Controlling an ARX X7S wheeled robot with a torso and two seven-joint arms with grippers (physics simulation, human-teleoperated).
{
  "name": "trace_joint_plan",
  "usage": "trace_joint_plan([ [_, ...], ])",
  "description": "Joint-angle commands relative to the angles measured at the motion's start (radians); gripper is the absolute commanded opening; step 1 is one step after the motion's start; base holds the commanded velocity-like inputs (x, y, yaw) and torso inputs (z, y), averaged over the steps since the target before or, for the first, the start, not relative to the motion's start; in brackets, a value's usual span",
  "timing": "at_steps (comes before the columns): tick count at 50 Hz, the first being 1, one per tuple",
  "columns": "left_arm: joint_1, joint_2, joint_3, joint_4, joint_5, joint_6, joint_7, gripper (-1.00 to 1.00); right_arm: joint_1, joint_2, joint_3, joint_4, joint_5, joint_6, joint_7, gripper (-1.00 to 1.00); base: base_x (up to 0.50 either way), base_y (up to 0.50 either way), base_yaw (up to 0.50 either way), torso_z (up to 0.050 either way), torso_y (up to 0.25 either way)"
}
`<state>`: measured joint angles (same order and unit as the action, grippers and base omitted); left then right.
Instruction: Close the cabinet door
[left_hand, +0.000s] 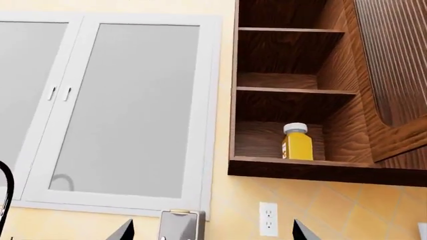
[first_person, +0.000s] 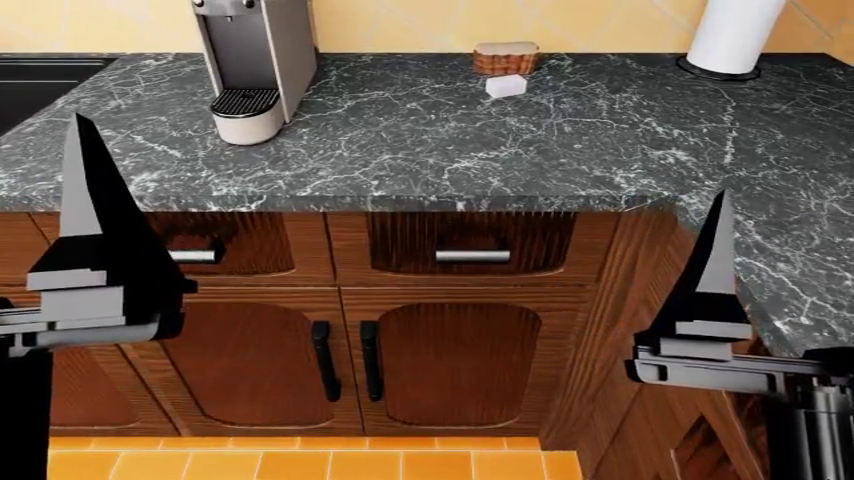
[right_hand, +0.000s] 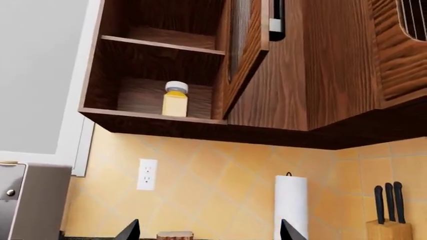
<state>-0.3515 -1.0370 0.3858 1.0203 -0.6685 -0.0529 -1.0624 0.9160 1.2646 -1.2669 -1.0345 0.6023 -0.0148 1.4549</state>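
One coffee machine (first_person: 256, 65) stands on the desk (first_person: 441, 140), with one small basket (first_person: 507, 58), one white block (first_person: 506, 86) and one paper towel roll (first_person: 735, 33). One yellow bottle (left_hand: 297, 142) sits in the open wall cabinet (left_hand: 293, 85), which has three shelves. One wall outlet (left_hand: 268, 218). One knife block (right_hand: 387, 226) holds three knives. Two drawer handles and two lower door handles show below. Two pincers: left (first_person: 100, 290), right (first_person: 707, 345).

No readable text in any view.
The yellow bottle (left_hand: 297, 142) on the bottom shelf of the open cabinet (left_hand: 293, 165) has a label patch, but it's too small and blurred to make out. The coffee machine (first_person: 254, 65) and knife block (right_hand: 389, 230) show no legible brand, number or sign.
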Motion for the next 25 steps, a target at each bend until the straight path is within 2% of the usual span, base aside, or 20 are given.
trace_joint_plan([
  [1, -0.007, -0.003, 0.015, -0.002, 0.002, 0.005, -0.004, 1.0, 0.008, 0.001, -0.007, 0.015, 0.032, -0.039, 0.0, 1.0, 0.5, 0.0, 0.0, 0.0, 0.0],
  [25, 0.0, -0.007, 0.03, -0.011, 0.014, 0.026, -0.006, 1.0, 0.005, -0.011, -0.006, 0.023, 0.043, -0.032, -0.001, 1.0, 0.5, 0.0, 0.0, 0.0, 0.001],
])
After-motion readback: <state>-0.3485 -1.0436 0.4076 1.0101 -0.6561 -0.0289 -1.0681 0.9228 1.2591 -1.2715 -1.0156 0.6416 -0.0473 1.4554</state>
